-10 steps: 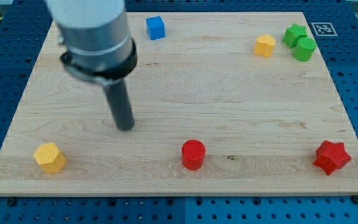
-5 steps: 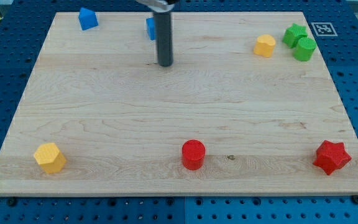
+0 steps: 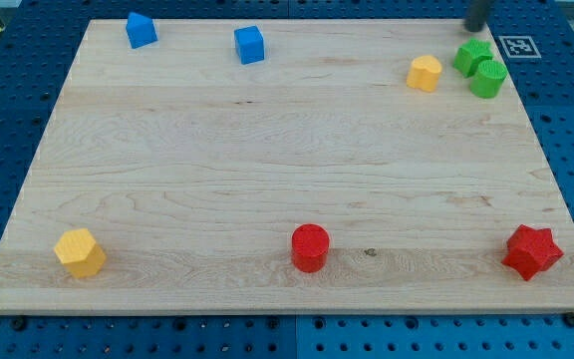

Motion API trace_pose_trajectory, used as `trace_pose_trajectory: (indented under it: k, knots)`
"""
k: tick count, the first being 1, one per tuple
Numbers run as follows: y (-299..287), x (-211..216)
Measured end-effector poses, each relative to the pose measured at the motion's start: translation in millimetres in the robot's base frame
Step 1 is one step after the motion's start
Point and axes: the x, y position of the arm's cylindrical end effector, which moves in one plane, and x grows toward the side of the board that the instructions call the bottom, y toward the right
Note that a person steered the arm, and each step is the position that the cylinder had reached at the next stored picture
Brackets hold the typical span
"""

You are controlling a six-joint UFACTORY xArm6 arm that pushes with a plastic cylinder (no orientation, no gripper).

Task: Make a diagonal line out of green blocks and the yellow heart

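Two green blocks sit touching at the view's top right: a green star-like block [image 3: 471, 56] and a green cylinder [image 3: 488, 79] just below and right of it. The yellow heart [image 3: 426, 73] lies to their left, apart from them. My tip [image 3: 475, 27] is at the view's top edge, just above the green star-like block, not touching it. Only the rod's lowest part shows.
Two blue blocks lie near the top left: one [image 3: 141, 30] and a blue cube [image 3: 250, 45]. A yellow hexagon [image 3: 79, 252] sits at the bottom left, a red cylinder [image 3: 310, 247] at bottom centre, a red star [image 3: 532, 251] at bottom right.
My tip moved from the board's left middle up past the blue cube, then across to the top right above the green blocks. No block has moved.
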Motion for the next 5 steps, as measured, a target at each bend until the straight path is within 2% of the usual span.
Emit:
trace_pose_trajectory:
  k: [2, 3, 4, 5]
  knots:
    - [7.9, 51.3]
    - [7.9, 91.9]
    - [-4.8, 105.9]
    - [-43.3, 105.9]
